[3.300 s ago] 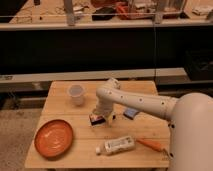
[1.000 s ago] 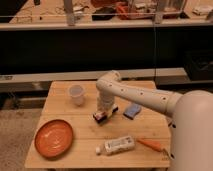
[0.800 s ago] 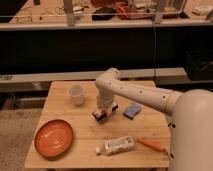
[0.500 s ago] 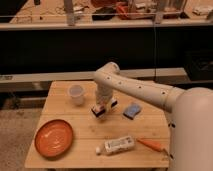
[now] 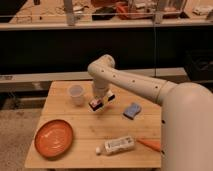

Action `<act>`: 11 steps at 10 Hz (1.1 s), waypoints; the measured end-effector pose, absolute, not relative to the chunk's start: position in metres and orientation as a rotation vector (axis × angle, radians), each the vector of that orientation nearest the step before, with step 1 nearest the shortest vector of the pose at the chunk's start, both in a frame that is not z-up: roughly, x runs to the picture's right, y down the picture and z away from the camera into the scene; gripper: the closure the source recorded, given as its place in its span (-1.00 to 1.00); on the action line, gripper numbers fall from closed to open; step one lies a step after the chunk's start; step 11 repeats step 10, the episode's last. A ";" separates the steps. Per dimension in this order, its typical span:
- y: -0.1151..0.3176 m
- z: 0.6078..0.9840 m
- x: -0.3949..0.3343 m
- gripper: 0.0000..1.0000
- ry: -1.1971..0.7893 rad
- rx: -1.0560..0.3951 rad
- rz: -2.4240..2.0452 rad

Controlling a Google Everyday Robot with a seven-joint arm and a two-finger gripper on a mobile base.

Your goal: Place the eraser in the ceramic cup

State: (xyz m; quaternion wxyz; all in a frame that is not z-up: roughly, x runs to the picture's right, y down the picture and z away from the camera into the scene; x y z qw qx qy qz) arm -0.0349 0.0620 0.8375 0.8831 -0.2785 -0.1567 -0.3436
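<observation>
The gripper (image 5: 100, 100) hangs above the wooden surface (image 5: 95, 130) with the eraser (image 5: 100, 102) clamped in its fingers and tilted — just right of the ceramic cup (image 5: 76, 94). An orange plate (image 5: 53, 138) lies front-left; a blue pad (image 5: 132, 110) to the right

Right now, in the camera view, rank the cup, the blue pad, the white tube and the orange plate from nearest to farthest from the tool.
The tool is above the table's middle, holding the eraser.
1. Cup, just to its left in the picture.
2. Blue pad, to its right in the picture.
3. White tube, toward the front edge.
4. Orange plate, front left corner.
</observation>
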 end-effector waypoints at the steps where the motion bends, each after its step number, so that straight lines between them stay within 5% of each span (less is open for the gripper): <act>1: 0.060 0.835 -0.034 0.99 -0.315 -0.582 -0.719; 11: 0.007 0.825 -0.083 0.99 -0.311 -0.544 -0.754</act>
